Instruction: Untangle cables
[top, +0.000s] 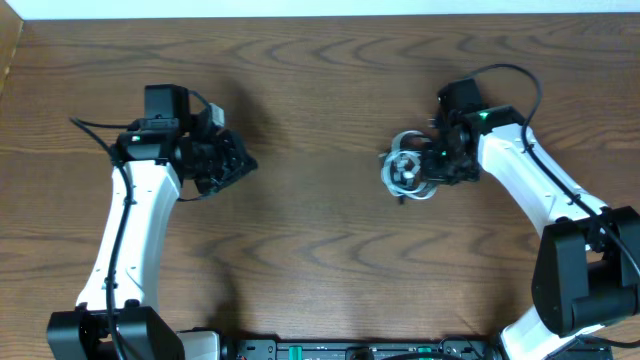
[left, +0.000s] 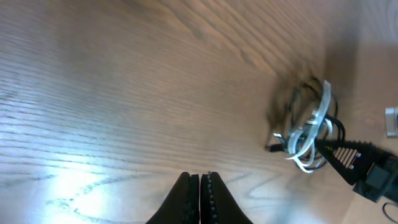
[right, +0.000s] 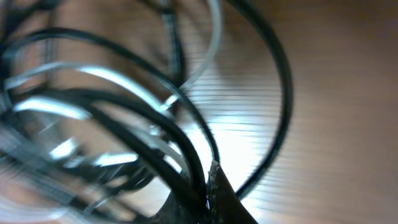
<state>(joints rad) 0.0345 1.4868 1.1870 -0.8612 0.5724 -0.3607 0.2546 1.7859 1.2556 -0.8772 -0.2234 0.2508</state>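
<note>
While your right hand (top: 436, 163) pinches the tangled black and white cables (top: 408, 172) right of centre above the tabletop (top: 320, 80), likely to anchor them, your left hand (top: 236, 165) sits closed, empty, well apart.

L gripper (left: 200, 196) closed, empty, over wood table (left: 112, 93). White + blk cables (left: 309, 134) bunched at R, R gripper (left: 329, 146) tip touching them.
</note>
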